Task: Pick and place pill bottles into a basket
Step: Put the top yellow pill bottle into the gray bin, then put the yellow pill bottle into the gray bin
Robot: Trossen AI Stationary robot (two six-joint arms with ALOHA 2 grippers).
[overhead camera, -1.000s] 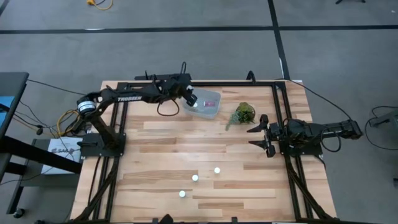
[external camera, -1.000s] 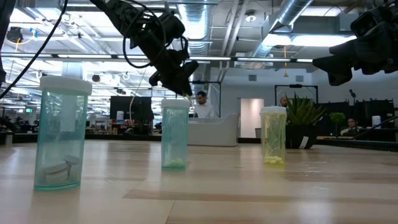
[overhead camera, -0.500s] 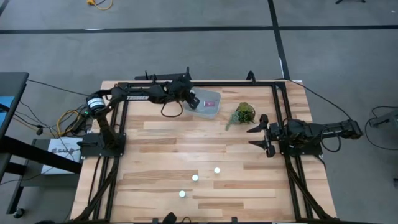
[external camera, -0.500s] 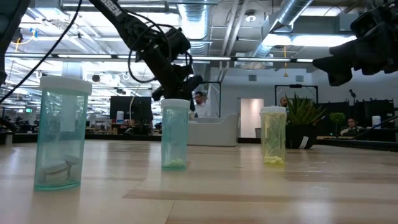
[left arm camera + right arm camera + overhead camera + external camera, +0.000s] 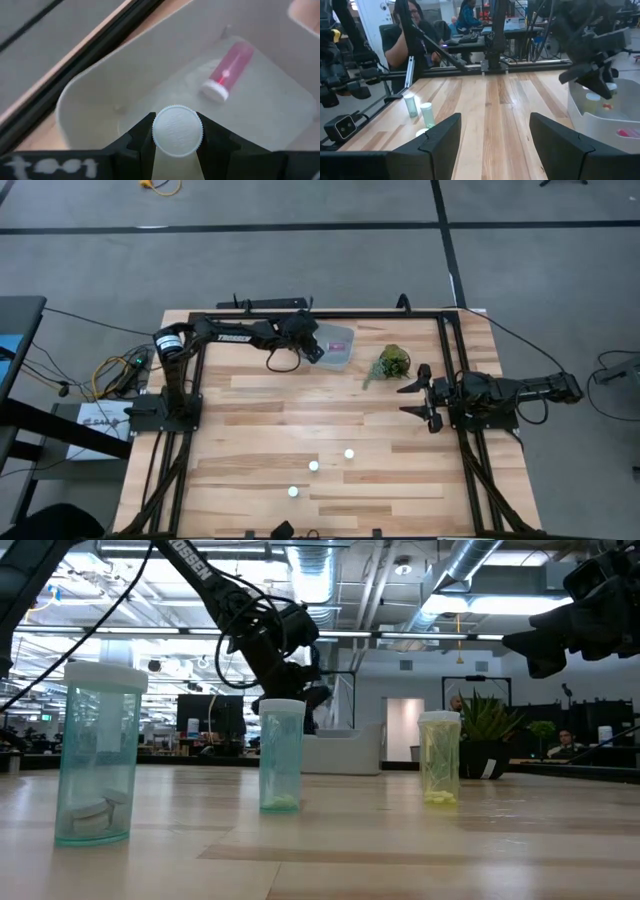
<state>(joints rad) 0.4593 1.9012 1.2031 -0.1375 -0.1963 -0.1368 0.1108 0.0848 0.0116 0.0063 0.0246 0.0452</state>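
A white-capped bottle point(image 5: 177, 131) sits clamped in the left jaws point(image 5: 176, 145) over the basket point(image 5: 90, 95), its body hidden under the cap; a pink bottle point(image 5: 227, 72) lies inside. The left arm has come down lower than before. Right jaws point(image 5: 418, 396) idle, wide

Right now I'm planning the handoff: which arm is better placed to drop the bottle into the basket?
Left. The left gripper is shut on a white-capped bottle directly over the basket, where a pink bottle already lies. The right gripper waits open at the table's right edge, holding nothing.
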